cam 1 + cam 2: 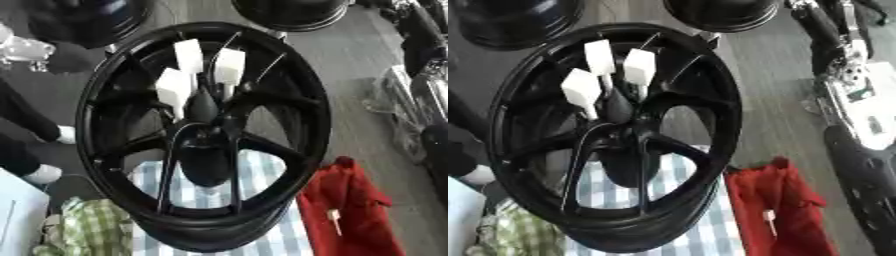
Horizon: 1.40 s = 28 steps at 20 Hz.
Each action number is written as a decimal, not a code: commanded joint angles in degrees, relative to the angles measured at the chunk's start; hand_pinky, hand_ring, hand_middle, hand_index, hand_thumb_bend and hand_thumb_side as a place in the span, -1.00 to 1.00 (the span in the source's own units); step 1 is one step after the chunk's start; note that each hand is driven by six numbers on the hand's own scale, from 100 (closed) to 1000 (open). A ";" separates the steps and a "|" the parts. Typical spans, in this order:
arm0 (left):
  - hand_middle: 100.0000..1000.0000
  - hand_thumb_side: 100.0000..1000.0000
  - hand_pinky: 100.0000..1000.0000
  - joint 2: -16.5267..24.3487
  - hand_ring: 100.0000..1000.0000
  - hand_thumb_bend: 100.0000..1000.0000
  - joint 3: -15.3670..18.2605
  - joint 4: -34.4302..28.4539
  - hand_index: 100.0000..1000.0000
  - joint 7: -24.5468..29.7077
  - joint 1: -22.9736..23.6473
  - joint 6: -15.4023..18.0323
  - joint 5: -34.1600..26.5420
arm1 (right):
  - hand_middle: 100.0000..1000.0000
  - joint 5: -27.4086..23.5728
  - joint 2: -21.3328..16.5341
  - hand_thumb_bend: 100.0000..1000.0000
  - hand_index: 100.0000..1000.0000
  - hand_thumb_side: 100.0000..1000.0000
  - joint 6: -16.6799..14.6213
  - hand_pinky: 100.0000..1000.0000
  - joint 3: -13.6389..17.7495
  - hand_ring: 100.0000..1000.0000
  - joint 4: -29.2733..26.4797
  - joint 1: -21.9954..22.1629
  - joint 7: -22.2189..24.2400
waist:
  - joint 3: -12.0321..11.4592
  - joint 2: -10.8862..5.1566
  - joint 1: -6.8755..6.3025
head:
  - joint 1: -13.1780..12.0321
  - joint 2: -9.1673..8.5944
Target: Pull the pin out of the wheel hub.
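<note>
A large black spoked wheel stands tilted in the middle of both views. Three white pins with blocky heads rise from its hub: one at the back, one to the right, one at the front left. Their thin stems run down into the dark hub, where their ends are hidden. Another small white pin lies on a red cloth to the right of the wheel. My left hand shows at the upper left edge of the left view. A black and silver arm runs down the right edge, apart from the wheel.
A blue and white checked cloth lies under the wheel, and a green checked cloth sits at the lower left. Two more black wheels stand at the back. Dark legs with white shoes show at the left edge.
</note>
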<state>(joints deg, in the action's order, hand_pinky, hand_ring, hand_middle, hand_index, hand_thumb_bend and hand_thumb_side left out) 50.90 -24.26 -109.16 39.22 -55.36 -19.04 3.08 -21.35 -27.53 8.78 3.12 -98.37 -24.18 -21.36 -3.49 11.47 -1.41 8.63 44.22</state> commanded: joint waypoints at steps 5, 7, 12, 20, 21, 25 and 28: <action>0.54 -0.03 0.44 -3.70 0.48 0.11 -2.36 4.19 0.64 2.55 -4.27 2.03 4.09 | 0.49 0.41 -0.69 -0.22 0.53 -0.29 0.06 0.71 0.00 0.39 -0.38 -0.74 0.43 | 0.16 -1.13 -0.15 | -0.11 -0.10; 0.54 -0.11 0.42 -4.56 0.45 0.10 -2.98 4.94 0.65 3.49 -4.87 2.87 4.09 | 0.49 0.43 -0.61 -0.22 0.53 -0.29 0.09 0.71 -0.04 0.39 -0.33 -0.76 0.47 | 0.22 -1.16 -0.17 | -0.16 -0.10; 0.56 -0.31 0.39 -6.07 0.40 0.14 -5.18 6.44 0.64 6.60 -6.17 5.34 7.00 | 0.49 0.43 -0.51 -0.22 0.53 -0.29 0.12 0.71 -0.11 0.39 -0.27 -0.74 0.56 | 0.31 -1.19 -0.22 | -0.23 -0.10; 0.66 -0.44 0.37 -6.91 0.40 0.13 -7.33 8.07 0.69 5.07 -6.53 7.03 14.99 | 0.49 0.47 -0.38 -0.22 0.53 -0.29 0.18 0.71 -0.18 0.39 -0.23 -0.72 0.68 | 0.42 -1.05 -0.35 | -0.34 -0.10; 0.66 -0.44 0.37 -6.82 0.40 0.12 -7.53 7.96 0.69 4.29 -6.42 6.66 15.49 | 0.49 0.48 -0.39 -0.23 0.53 -0.29 0.19 0.71 -0.19 0.39 -0.22 -0.71 0.69 | 0.43 -1.01 -0.36 | -0.31 -0.10; 0.57 -0.48 0.34 -6.56 0.37 0.10 -7.67 7.23 0.68 1.17 -6.00 5.18 14.74 | 0.49 0.50 -0.33 -0.26 0.53 -0.28 0.22 0.71 -0.20 0.39 -0.19 -0.67 0.69 | 0.39 -0.92 -0.40 | -0.31 -0.10; 0.52 -0.49 0.31 -6.21 0.34 0.08 -7.56 6.11 0.66 -0.90 -5.67 3.94 13.57 | 0.49 0.53 -0.32 -0.26 0.53 -0.28 0.22 0.71 -0.22 0.39 -0.19 -0.62 0.71 | 0.39 -0.87 -0.44 | -0.33 -0.10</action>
<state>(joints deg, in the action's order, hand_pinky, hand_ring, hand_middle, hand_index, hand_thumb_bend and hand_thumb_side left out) 43.29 -32.34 -102.17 39.29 -60.36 -14.72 17.08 -21.33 -26.97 9.12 2.76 -98.04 -24.18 -20.76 -3.16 11.48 -1.93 8.38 44.22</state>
